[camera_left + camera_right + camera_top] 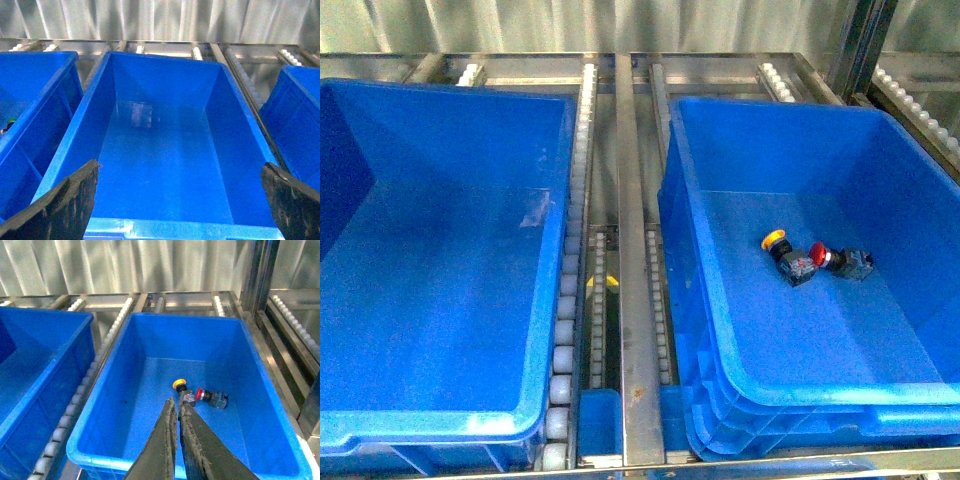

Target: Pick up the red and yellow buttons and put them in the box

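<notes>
- Blue plastic fills most of the front view: two large deep crates sit side by side on a metal roller rack (632,250), split by a steel rail
- The right-hand box (920,385) holds the two switches on its smooth floor, toward the far right part of it; the left-hand crate (440,425) shows only bare floor
- The yellow button (776,241) lies on its side, cap toward the far left, black body trailing toward the near right, so its long axis runs diagonally
- The red button (823,256) also lies on its side, just right of the yellow one; its cap points left toward the yellow switch's body and its black body extends right, long axis roughly across the box
- The two bodies look to be touching or nearly so where the red cap meets the yellow switch's block; the pictures do not settle which
- In the right wrist view the right gripper (178,412) hangs above the box's near half, its dark fingers (165,440) pressed together with nothing between them, tips pointing at the pair of switches
- In the left wrist view the left gripper (180,167) hovers over the left-hand crate, fingers (75,195) spread wide at the frame's two lower corners and holding nothing
- Corrugated metal wall (570,25) stands behind the rack
</notes>
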You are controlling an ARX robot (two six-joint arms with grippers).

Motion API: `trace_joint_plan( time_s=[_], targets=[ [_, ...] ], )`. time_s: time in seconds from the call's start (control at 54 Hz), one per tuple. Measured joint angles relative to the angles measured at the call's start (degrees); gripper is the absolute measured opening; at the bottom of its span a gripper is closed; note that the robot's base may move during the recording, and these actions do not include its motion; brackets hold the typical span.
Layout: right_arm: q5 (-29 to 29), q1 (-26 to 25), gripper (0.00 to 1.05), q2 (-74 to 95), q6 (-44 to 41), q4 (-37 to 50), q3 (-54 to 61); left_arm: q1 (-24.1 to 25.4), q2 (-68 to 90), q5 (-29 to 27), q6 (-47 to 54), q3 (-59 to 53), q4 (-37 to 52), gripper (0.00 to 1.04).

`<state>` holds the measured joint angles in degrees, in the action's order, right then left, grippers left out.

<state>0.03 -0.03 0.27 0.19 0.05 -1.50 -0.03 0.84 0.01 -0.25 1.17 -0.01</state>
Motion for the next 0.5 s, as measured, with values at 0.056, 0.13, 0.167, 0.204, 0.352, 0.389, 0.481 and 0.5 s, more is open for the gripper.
trace_joint_plan(
  time_s=[0.056, 0.13, 0.167, 0.204, 0.352, 0.389, 0.481, 0.5],
  targets=[
    [0.0, 0.0, 0.03, 0.0, 0.0, 0.0, 0.0, 0.0, 0.0, 0.0, 0.0, 0.0, 0.0, 0.97],
    [0.0, 0.0, 0.03, 0.0, 0.0, 0.0, 0.0, 0.0, 0.0, 0.0, 0.0, 0.0, 0.0, 0.97],
    [0.0, 0.0, 0.03, 0.0, 0.0, 0.0, 0.0, 0.0, 0.0, 0.0, 0.0, 0.0, 0.0, 0.97],
    [0.0, 0.0, 0.03, 0.0, 0.0, 0.0, 0.0, 0.0, 0.0, 0.0, 0.0, 0.0, 0.0, 0.97],
    [0.0, 0.0, 0.09, 0.0, 0.0, 0.0, 0.0, 0.0, 0.0, 0.0, 0.0, 0.0, 0.0, 0.97],
    [0.0, 0.0, 0.16, 0.0, 0.0, 0.0, 0.0, 0.0, 0.0, 0.0, 0.0, 0.0, 0.0, 0.97],
    [0.0, 0.0, 0.35, 0.0, 0.0, 0.0, 0.0, 0.0, 0.0, 0.0, 0.0, 0.0, 0.0, 0.97],
    [0.0, 0.0, 0.39, 0.0, 0.0, 0.0, 0.0, 0.0, 0.0, 0.0, 0.0, 0.0, 0.0, 0.97]
  ],
)
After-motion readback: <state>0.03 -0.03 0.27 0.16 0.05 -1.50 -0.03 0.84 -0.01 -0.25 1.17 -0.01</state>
